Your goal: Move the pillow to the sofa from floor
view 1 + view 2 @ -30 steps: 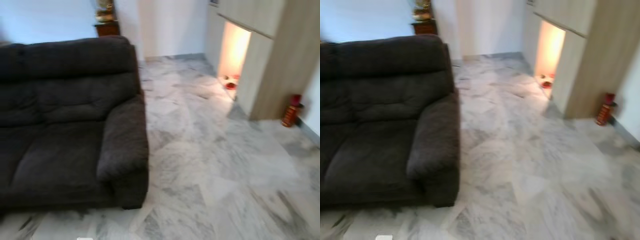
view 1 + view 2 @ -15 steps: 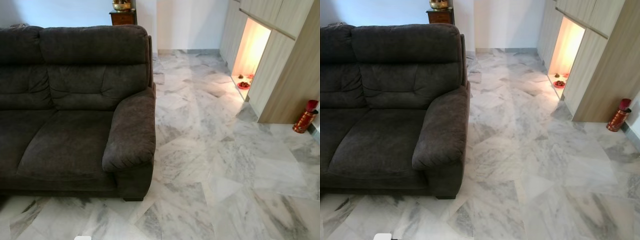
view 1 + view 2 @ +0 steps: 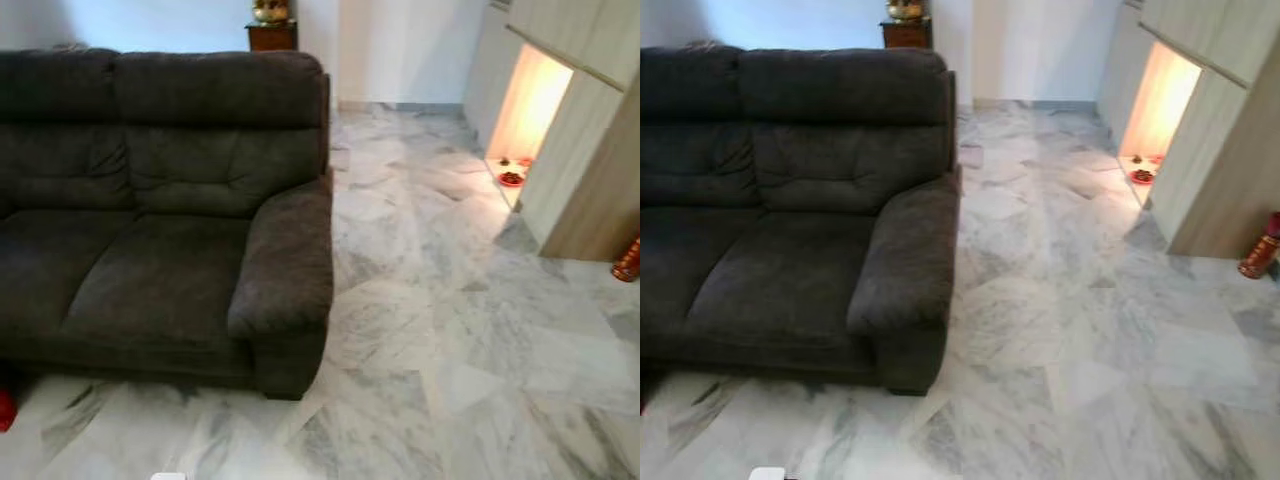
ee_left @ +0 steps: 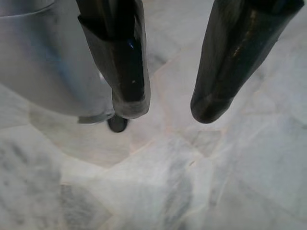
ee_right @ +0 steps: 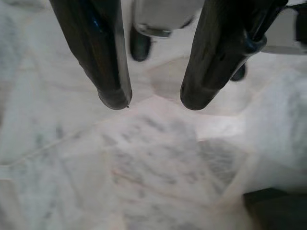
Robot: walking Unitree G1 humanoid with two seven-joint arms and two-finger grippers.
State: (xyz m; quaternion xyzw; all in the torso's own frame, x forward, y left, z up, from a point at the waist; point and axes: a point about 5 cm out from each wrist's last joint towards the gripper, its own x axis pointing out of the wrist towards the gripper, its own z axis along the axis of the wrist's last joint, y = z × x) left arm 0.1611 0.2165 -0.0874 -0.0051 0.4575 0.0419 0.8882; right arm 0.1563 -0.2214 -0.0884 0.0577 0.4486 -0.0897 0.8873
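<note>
A dark grey fabric sofa (image 3: 160,270) stands on the left of the head views, its armrest (image 3: 285,265) facing the open marble floor (image 3: 450,330). A small red patch (image 3: 5,410) lies on the floor at the left edge, in front of the sofa; I cannot tell what it is. My left gripper (image 4: 170,110) hangs open above bare marble, with nothing between its fingers. My right gripper (image 5: 154,101) is also open over the marble and holds nothing.
A wooden wall unit with a lit niche (image 3: 535,100) stands at the right, with a red dish (image 3: 512,178) on its floor. A red cylinder (image 3: 1260,255) stands by the unit's corner. A small wooden cabinet (image 3: 272,35) is behind the sofa. My silver leg (image 4: 48,57) is beside the left gripper.
The camera has turned left, so the sofa sits further right in the picture and the red patch at the left edge has come into view. Nothing in the room moved.
</note>
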